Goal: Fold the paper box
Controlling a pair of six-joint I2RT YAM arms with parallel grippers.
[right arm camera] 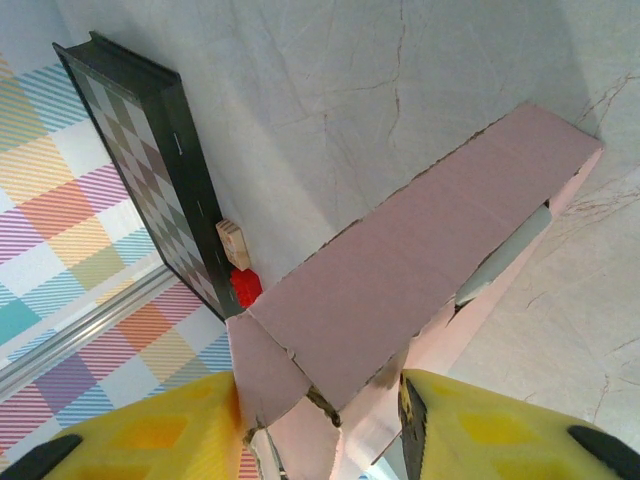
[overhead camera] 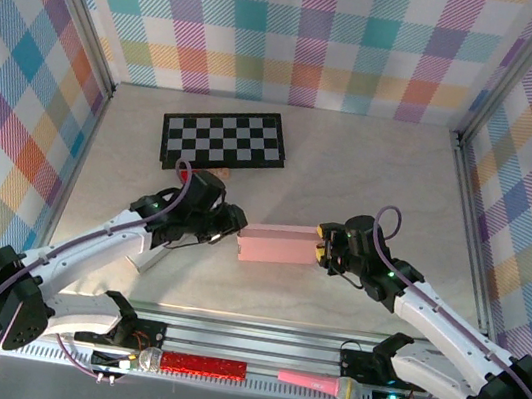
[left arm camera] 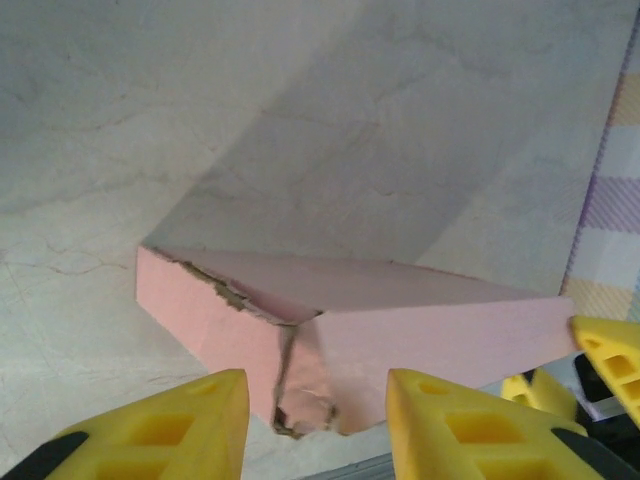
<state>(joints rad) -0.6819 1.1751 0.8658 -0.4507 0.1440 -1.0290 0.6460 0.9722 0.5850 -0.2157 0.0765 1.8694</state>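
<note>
"Looking from above, where's the box [overhead camera: 279, 245]?"

"In the middle of the table [overhead camera: 371, 176], lying lengthwise between the two arms. The left hand [overhead camera: 235, 223] is at its left end and the right hand [overhead camera: 322, 251] at its right end. A chessboard [overhead camera: 223, 139] lies further back."

"And the left wrist camera?"

"The box's torn end sits between the left hand's yellow fingers [left arm camera: 170, 430]. They stand apart, and a sliver of table shows between one finger and the cardboard, so nothing is clamped there. At the far end, the right hand's yellow fingers touch the box."

"Right wrist?"

"The right hand is partly open around the box's near end, with a flap between both fingers. The top panel runs away from it. Beyond that, a wooden block [right arm camera: 232, 243] and a red block [right arm camera: 245, 287] sit against the chessboard's edge."
</note>
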